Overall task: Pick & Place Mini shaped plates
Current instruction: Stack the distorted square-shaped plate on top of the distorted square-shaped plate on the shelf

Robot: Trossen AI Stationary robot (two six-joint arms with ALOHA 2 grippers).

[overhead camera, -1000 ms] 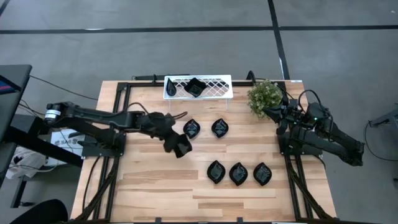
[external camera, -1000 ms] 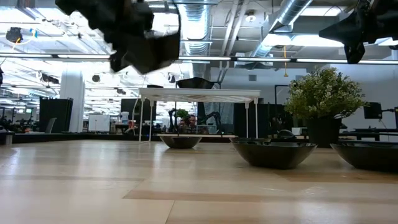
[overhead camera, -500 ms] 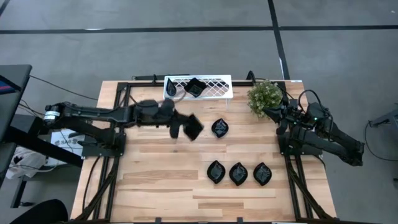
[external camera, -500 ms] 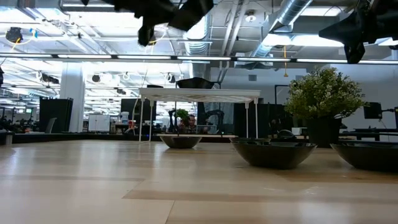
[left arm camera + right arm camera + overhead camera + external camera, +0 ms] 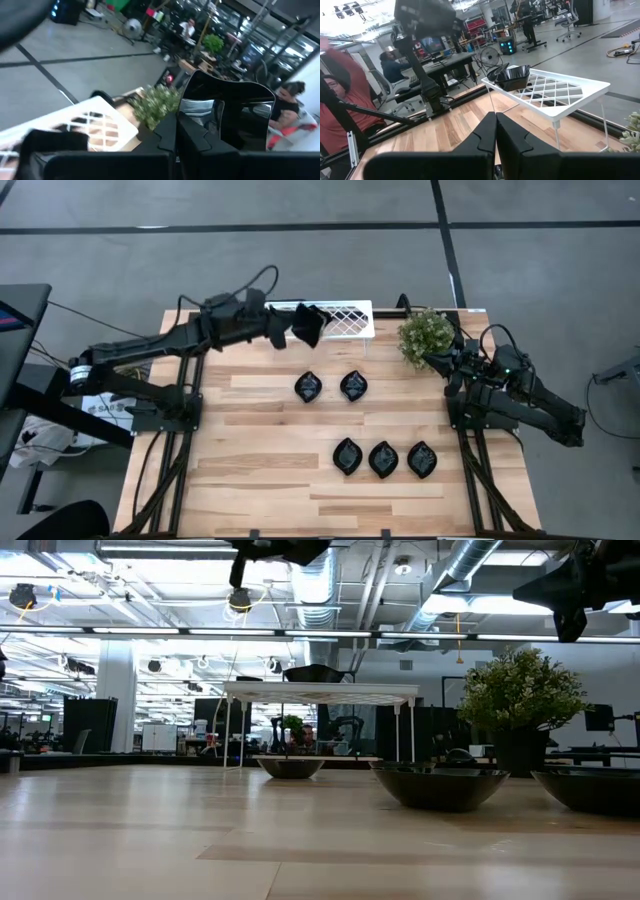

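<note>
High view: left gripper (image 5: pixel 292 327), jaws clamped on a glossy black square mini plate (image 5: pixel 309 326), hangs over the white lattice tray's (image 5: pixel 350 320) left end at the far edge. Five black leaf-shaped dishes (image 5: pixel 383 459) lie mid-table. Far right, beside the green potted plant (image 5: pixel 425 333), the right gripper (image 5: pixel 447 366) waits, closed, empty.

Bare table (image 5: pixel 250 470) left of plates (image 5: pixel 382 459)

No lettering, label or number is legible anywhere (screens and signs beyond the table are too blurred).
</note>
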